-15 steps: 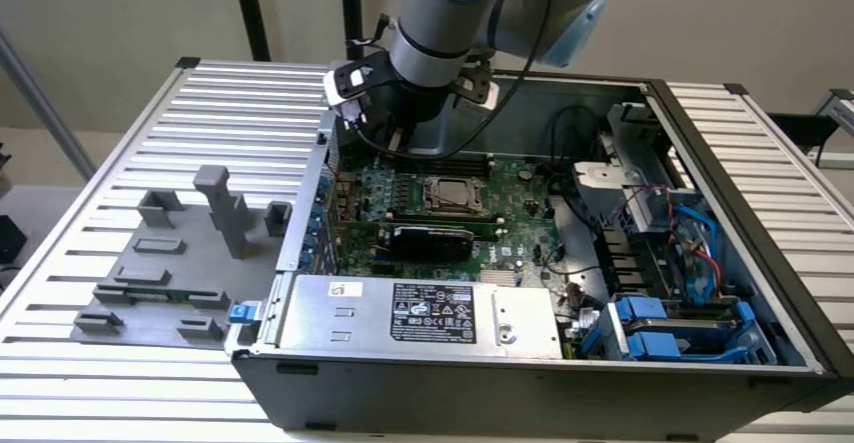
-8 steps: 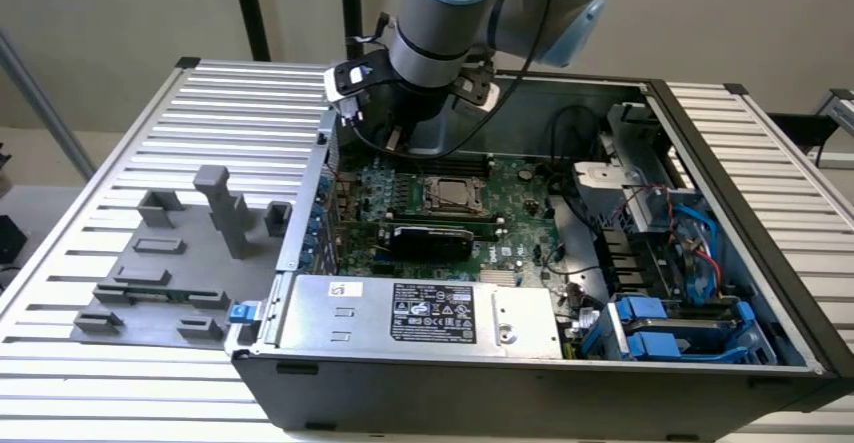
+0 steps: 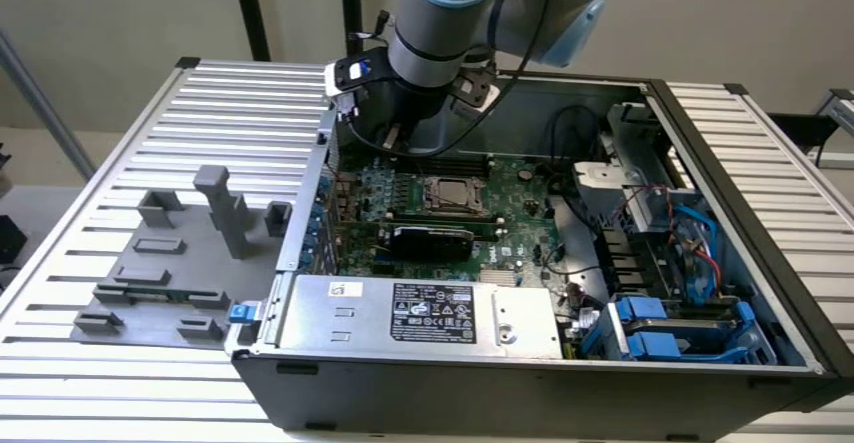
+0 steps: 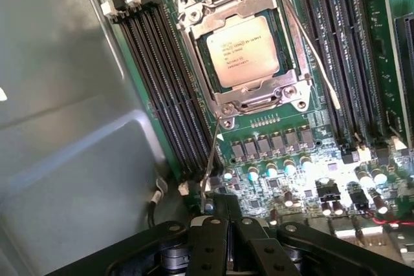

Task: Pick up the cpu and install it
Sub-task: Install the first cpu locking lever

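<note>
Inside the computer case [image 3: 534,388], the cpu [image 4: 242,50] lies flat in its socket [image 4: 294,43], probably already seated, so the claw [image 4: 226,214] hangs nearby, closed and empty.

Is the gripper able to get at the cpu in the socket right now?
Likely its top only: nothing covers the cpu, and the shut gripper hangs close by. The metal frame sits around its edges, so a side grip looks blocked.

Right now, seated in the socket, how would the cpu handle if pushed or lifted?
Likely stiff: the cpu is a flat metal-topped square. Probably won't slide sideways; the metal frame surrounds it. Smooth top, thin edges: likely slippery to pinch.
</note>
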You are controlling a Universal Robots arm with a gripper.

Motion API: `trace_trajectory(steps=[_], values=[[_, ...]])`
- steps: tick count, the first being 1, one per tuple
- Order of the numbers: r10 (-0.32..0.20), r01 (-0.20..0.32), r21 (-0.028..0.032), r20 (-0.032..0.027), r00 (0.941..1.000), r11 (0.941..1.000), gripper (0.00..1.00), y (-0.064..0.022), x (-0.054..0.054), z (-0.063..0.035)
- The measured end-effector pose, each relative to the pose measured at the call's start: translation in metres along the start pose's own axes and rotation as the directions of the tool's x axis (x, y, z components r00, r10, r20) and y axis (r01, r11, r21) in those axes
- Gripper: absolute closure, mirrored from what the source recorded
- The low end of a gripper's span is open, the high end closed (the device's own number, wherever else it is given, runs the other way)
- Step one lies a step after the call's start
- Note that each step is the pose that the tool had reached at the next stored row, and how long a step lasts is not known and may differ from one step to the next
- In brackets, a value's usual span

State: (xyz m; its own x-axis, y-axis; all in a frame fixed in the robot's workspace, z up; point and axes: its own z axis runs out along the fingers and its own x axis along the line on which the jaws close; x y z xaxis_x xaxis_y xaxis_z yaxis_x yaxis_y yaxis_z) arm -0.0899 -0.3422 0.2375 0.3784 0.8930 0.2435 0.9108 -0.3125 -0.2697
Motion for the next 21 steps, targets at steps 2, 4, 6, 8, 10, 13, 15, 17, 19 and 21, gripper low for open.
trace_trajectory(steps=[2, 4, 6, 8, 10, 13, 15, 17, 19, 21], values=[[0.017, -0.017, -0.0022, -0.0109, 0.9998, 0.9999, 0.89, -0.0001, 0.0, -0.0003], [0.034, -0.034, -0.0049, -0.0213, 0.9992, 0.9994, 0.89, -0.0002, 0.0, -0.0004], [0.051, -0.051, -0.0084, -0.0304, 0.9982, 0.9987, 0.89, -0.0002, 0.0, -0.0005], [0.067, -0.067, -0.0132, -0.0398, 0.997, 0.9976, 0.89, -0.0002, 0.0, -0.0005], [0.081, -0.082, -0.0176, -0.0501, 0.9954, 0.9965, 0.89, -0.0002, 0.0, -0.0004], [0.1, -0.102, -0.0225, -0.0664, 0.9928, 0.9946, 0.89, -0.0001, 0.0, -0.0005], [0.109, -0.111, -0.023, -0.0777, 0.991, 0.9936, 0.89, -0.0001, 0.0, -0.0005], [0.112, -0.114, -0.0188, -0.0909, 0.9895, 0.9933, 0.89, 0.0017, 0.001, -0.0008], [0.112, -0.115, -0.0153, -0.0976, 0.9888, 0.9933, 0.89, 0.0072, 0.003, -0.0016], [0.113, -0.115, -0.0141, -0.1002, 0.9886, 0.9933, 0.89, 0.0149, 0.006, -0.002]])
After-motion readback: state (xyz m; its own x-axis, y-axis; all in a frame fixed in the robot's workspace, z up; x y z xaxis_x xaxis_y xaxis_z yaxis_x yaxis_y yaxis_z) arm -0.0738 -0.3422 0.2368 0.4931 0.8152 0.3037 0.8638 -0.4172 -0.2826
